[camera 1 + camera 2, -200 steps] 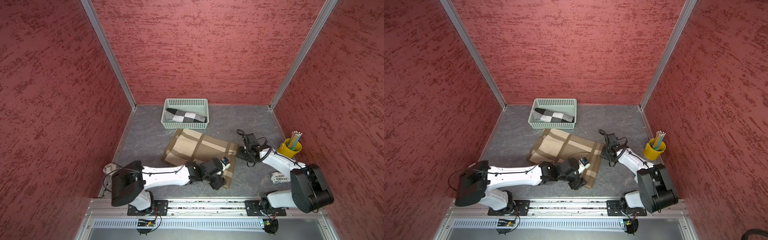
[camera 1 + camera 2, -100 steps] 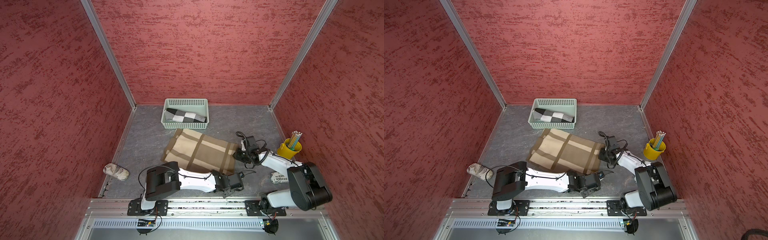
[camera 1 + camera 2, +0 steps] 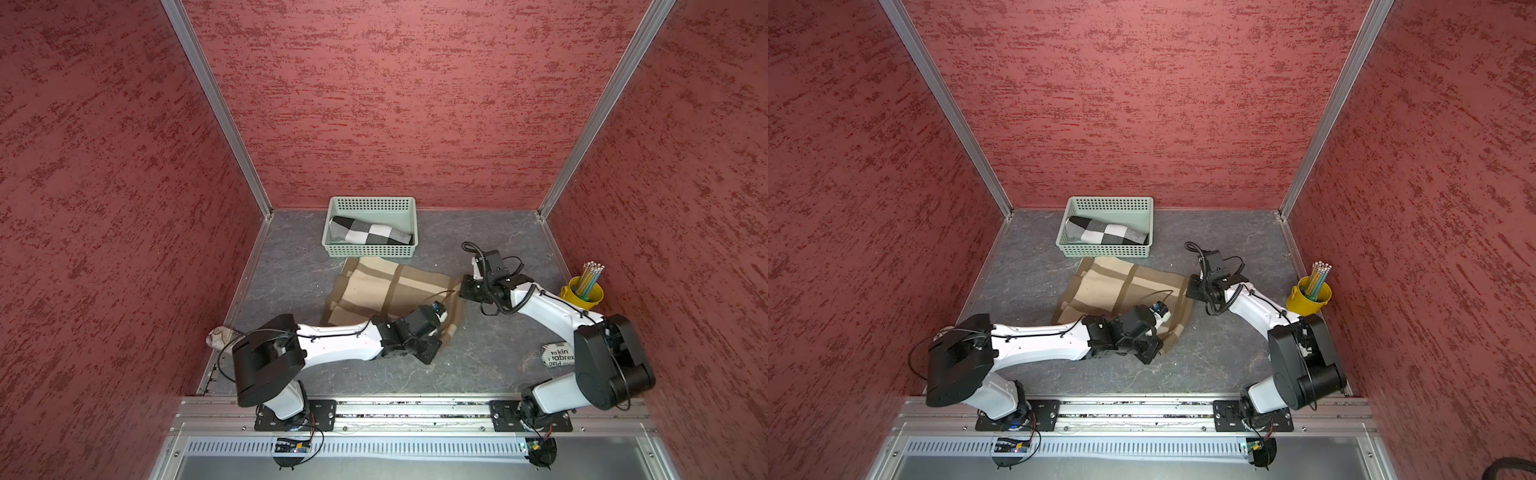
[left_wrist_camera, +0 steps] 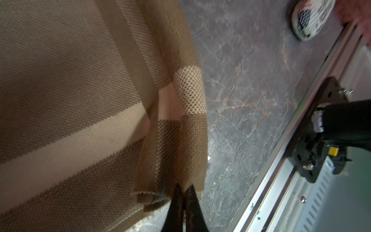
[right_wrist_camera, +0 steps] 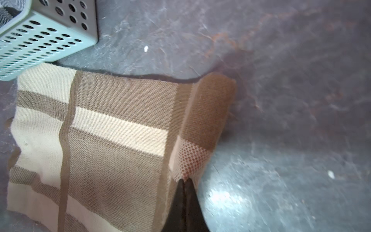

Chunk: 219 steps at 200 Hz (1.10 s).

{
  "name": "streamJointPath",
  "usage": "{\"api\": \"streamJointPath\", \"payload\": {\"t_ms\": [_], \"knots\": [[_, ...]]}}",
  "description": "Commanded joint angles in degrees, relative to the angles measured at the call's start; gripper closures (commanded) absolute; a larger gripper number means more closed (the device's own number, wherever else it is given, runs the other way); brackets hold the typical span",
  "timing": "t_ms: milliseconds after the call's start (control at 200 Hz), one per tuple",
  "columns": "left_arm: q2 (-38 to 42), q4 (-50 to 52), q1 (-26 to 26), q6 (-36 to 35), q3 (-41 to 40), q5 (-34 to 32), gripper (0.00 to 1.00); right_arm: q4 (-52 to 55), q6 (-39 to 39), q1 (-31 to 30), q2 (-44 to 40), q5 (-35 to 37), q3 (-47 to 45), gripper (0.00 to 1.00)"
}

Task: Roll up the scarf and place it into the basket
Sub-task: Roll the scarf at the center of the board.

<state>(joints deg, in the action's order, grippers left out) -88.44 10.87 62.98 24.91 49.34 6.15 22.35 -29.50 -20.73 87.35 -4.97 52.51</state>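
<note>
**Ana:** How did the left gripper stand?

**Ben:** Its jaws were pinched together on the scarf, at a doubled-over corner of one edge. The cloth puckered up into the tips.

**Ana:** And the right gripper?

**Ben:** Much the same. It was closed on the cloth farther along that same edge, which rose in a small tent at the tips.

**Ana:** Why two grips on one edge?

**Ben:** Probably so that the edge could be lifted and turned over evenly. A single pinch would likely have let the other end sag and started the roll crooked.

**Ana:** Where did the scarf lie?

**Ben:** It was spread nearly flat on the grey table between the two arms. Its far corner was just beside the front wall of the basket, and none of it was inside. The held edge was on the robot's right, so the roll would presumably have run leftward.

**Ana:** Was the basket free?

**Ben:** Not wholly. A rolled black-and-white checked cloth filled much of its floor, so a tight roll seemed called for.

**Ana:** Was anything in the way?

**Ben:** No. The yellow bucket of pencils stood well apart by the right wall. A small printed roll lay near the right arm's base.
</note>
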Motion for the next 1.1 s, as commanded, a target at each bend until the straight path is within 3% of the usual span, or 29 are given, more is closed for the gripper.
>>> {"api": "streamJointPath", "payload": {"t_ms": [0,406,616,716,777,842,877,1002,1092], "knots": [[2.6,-3.9,-1.3,5.1,-2.7,6.8,1.00,5.2,0.5,-3.2,3.6,5.6,4.9,1.00],[11.8,-13.6,-9.2,18.6,-15.6,13.7,1.00,14.7,3.5,-12.6,23.9,8.7,27.8,1.00],[11.5,-9.7,-9.9,21.2,-18.7,14.0,1.00,16.2,4.2,-16.3,30.0,7.6,33.7,1.00],[10.2,-5.9,-10.4,21.4,-18.7,11.5,1.00,15.0,3.8,-16.4,32.2,7.1,33.9,0.92],[10.1,-2.5,-10.4,20.5,-17.8,10.0,0.87,14.4,3.8,-16.4,33.2,6.8,34.1,0.88],[11.1,1.7,-10.1,17.9,-15.8,10.2,0.60,13.9,3.7,-16.2,33.9,5.5,34.4,0.82],[12.5,4.5,-9.7,15.9,-14.2,10.1,0.52,13.5,3.6,-16.1,34.0,5.1,34.6,0.79],[18.7,16.7,-7.1,9.0,-6.0,1.8,0.44,13.1,3.0,-16.0,33.9,4.9,34.6,0.71],[20.8,15.7,-6.3,5.1,-3.2,-0.6,0.40,12.3,2.5,-15.7,33.6,3.8,34.4,0.71]]}}
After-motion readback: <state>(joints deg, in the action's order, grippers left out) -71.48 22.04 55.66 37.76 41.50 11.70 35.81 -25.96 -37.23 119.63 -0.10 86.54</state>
